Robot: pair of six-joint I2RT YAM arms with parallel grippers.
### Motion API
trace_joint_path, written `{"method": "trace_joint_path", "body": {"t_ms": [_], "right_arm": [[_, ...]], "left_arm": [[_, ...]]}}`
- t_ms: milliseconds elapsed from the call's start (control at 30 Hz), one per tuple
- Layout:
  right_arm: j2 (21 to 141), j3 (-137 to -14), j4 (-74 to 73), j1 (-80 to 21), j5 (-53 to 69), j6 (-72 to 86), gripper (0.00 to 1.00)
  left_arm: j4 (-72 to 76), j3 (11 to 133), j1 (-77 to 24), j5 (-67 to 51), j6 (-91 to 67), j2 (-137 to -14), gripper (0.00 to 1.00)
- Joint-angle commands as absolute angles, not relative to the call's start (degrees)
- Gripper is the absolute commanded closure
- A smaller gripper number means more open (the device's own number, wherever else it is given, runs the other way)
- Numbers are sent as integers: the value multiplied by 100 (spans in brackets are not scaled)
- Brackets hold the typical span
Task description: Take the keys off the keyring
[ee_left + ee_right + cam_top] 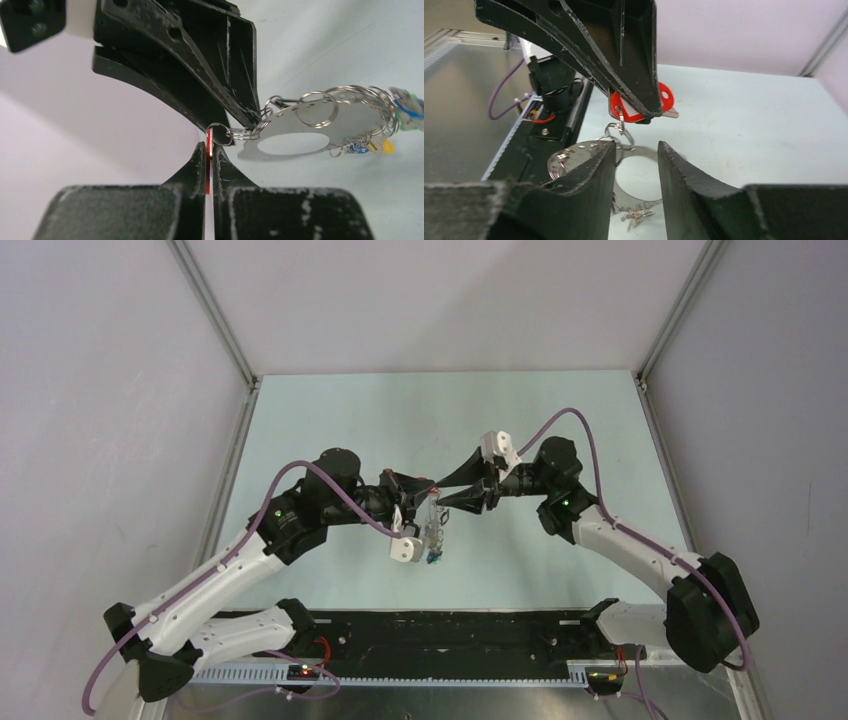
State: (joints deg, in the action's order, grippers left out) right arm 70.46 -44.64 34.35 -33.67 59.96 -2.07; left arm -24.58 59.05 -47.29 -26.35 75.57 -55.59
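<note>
The keyring (345,120) is a flat silver hoop with an oval hole, hanging in the air between the two arms (435,530). Small split rings and keys (400,107) with green, blue and yellow heads cluster on its far side. My left gripper (210,147) is shut on a red-headed key (207,170), which links to the hoop through small rings. The red key (665,97) shows under the left fingers (639,75). My right gripper (636,145) is open. Its tips stand either side of the hoop's upper edge (574,155), by the small rings.
The pale green table (330,420) lies below, walled by grey panels and aluminium posts (215,315). A black base rail (450,635) runs along the near edge. The left wrist's white camera block (405,548) hangs just beside the dangling keys (435,558).
</note>
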Motion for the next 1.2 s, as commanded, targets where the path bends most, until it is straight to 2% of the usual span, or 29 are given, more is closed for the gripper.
{"method": "trace_joint_path", "body": {"t_ms": [0,133,367,467,567,633,733,900,1167], "right_arm": [[7278,-4720,3944,-3552,6196,-33,62],[7353,-4719,4324,-3598,6411,288,70],[7188,-4720,4076,-3632,6473,171,75],[7165,-4720,4021,-3652,6471,168,81],[7138,-4715,4004,-3660,6499,191,84],[7119,-4719,3984,-3651,6491,220,87],[7042,-4720,3915,-3632,6362,286,100],[6915,-4717,3491,-3594,5673,662,100],[6902,-4532,3952,-3600,4506,2997,100]], "left_arm": [[-2097,6174,-4728,-2774,7724,-5413,100],[-2094,6161,-4725,-2749,7727,-5418,100],[-2093,6144,-4724,-2701,7742,-5426,100],[-2099,6160,-4723,-2712,7731,-5431,100],[-2100,6162,-4725,-2707,7732,-5415,100],[-2097,6161,-4724,-2703,7729,-5399,100],[-2091,6149,-4725,-2672,7726,-5376,100],[-2087,6087,-4727,-2588,7745,-5310,100],[-2087,5989,-4723,-2532,7762,-5314,100]]}}
